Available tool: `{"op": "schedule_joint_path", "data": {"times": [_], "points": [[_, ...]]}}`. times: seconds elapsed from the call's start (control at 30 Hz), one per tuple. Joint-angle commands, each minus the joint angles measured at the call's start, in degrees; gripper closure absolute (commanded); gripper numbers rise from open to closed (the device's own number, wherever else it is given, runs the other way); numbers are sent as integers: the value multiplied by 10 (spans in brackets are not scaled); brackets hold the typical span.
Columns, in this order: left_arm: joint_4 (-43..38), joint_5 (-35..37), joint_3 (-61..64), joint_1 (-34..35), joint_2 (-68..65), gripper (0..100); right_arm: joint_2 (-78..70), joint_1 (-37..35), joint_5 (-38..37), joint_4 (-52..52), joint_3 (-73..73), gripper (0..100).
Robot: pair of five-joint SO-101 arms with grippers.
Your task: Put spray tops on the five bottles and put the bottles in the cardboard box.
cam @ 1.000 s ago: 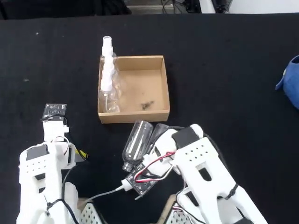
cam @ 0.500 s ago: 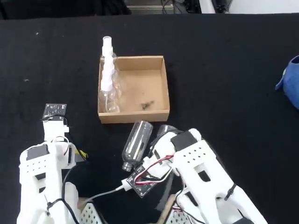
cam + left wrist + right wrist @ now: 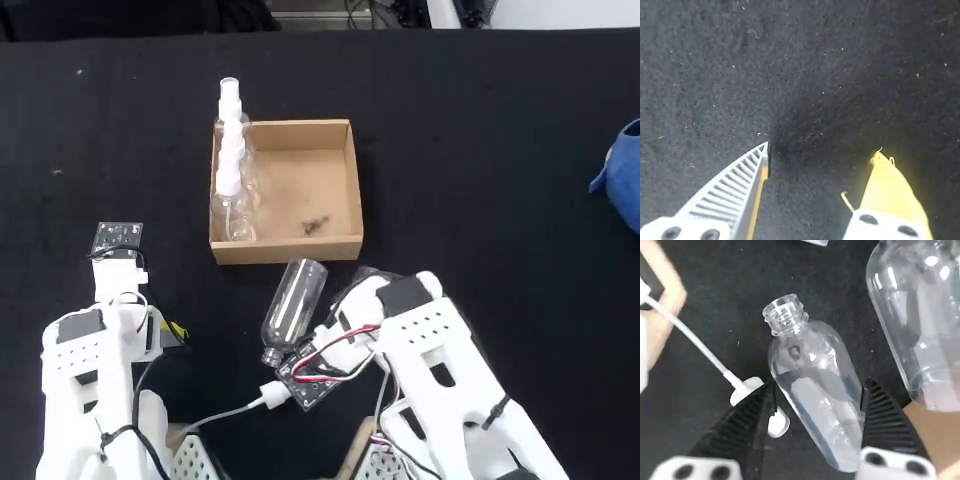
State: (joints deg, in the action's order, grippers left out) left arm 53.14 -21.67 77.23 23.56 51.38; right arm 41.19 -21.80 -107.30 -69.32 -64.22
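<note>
Three bottles with white spray tops stand along one wall of the cardboard box. A clear bottle with no top lies in front of the box. A second bottle with no top lies beside it, and my right gripper is open around its sides. A loose spray top with its thin tube lies by that bottle's neck. At the near left my left gripper stands open over bare black cloth.
Tan boards sit at the arms' bases along the near edge. A blue object lies at the far right edge. The black tabletop spreads wide beyond and to the right of the box.
My right wrist has shifted over the second bottle and now covers more of it. The other lying bottle, the box and my left arm have stayed put.
</note>
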Motion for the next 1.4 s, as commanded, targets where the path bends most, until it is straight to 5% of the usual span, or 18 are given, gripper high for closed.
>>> {"op": "schedule_joint_path", "data": {"times": [0.0,0.47,0.7,0.83,1.1,1.37], "points": [[-7,-7,-6,6,10,820,-3,13,-4,44,-20,755],[-6,-7,-6,7,10,820,0,11,0,106,-101,756],[-8,-7,-6,7,10,820,2,10,105,108,-47,872],[-8,-7,-6,7,10,820,2,13,137,101,0,860],[-7,-7,-6,7,10,820,3,19,226,-98,200,865],[-5,-8,-6,5,10,820,-2,234,383,-113,254,868]]}}
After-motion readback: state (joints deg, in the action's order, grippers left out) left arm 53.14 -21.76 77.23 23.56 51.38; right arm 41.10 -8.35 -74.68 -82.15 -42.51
